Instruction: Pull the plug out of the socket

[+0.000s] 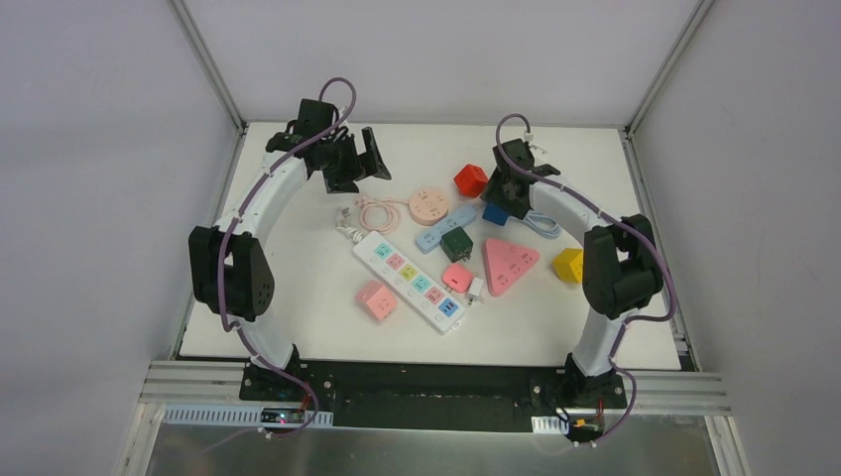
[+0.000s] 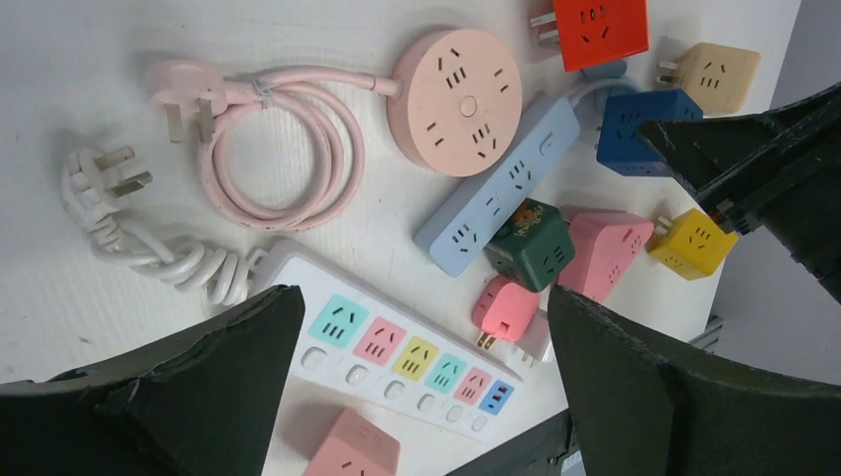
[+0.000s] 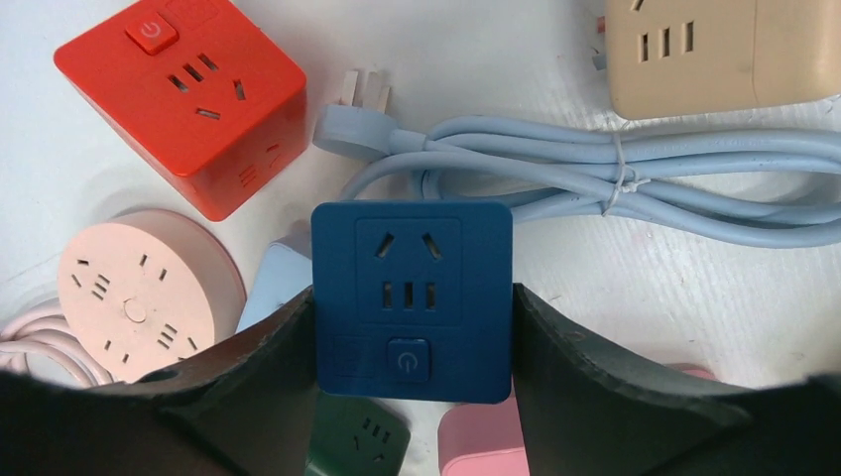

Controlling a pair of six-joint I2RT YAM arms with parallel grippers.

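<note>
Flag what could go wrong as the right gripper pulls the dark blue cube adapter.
1. The right gripper clamps the dark blue cube adapter, but the left gripper hovers open, away from the light blue power strip; the strip may lift with it.
2. The red cube socket and dark green cube sit close; a dragged strip could knock them.

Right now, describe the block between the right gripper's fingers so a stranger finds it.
Look at the white table's far half, where the right gripper hangs. Between its fingers sits a cube socket, near a red cube and a coiled pale blue cable. It alone is dark blue, with a power button below its slots.
</note>
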